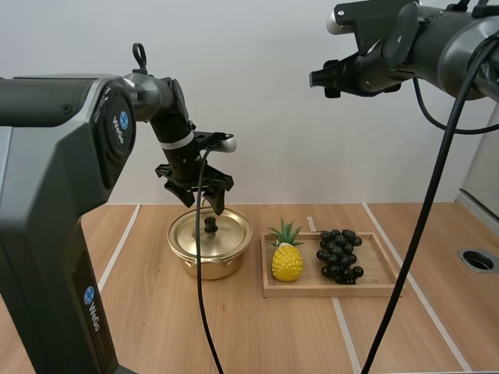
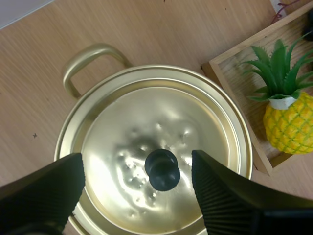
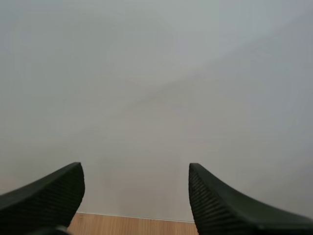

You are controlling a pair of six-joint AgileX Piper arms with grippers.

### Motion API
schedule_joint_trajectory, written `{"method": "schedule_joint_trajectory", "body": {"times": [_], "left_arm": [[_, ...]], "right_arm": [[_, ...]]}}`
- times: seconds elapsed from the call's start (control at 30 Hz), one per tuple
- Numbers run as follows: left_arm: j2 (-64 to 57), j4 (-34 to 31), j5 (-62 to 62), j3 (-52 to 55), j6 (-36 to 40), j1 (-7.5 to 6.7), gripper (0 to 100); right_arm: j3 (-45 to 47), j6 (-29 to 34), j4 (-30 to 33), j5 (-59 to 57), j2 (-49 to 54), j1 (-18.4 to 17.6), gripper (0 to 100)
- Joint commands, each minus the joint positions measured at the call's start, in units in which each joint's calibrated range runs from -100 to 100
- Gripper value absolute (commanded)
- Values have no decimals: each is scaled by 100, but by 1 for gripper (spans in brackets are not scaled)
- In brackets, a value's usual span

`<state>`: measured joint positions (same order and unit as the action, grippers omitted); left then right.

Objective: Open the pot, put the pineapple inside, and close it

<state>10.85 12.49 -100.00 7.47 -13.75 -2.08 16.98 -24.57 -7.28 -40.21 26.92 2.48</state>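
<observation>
Pale wood-grain worktop carries a round, shiny brass-coloured pot, its dimpled lid on. The left tool hangs spread above the lid's black knob. A bumpy yellow pineapple stands beside the pot on a wooden tray, a narrow gap between them. The right tool is spread and empty, high above.

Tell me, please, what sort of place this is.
Likely a robot test bench, not a kitchen: a line-marked wooden table, a pineapple and grapes staged on a tray, a lidded pot.
</observation>
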Motion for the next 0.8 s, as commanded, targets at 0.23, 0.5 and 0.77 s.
{"method": "schedule_joint_trajectory", "body": {"times": [0.23,0.5,0.77], "left_arm": [[-12,1,0,406,60,-22,100],[-12,39,0,632,60,-22,100],[-12,562,0,676,13,-22,94]], "right_arm": [[-48,-42,66,84,97,-4,100],[-48,-42,66,84,97,-4,100],[-48,-42,66,119,97,-4,100]]}}
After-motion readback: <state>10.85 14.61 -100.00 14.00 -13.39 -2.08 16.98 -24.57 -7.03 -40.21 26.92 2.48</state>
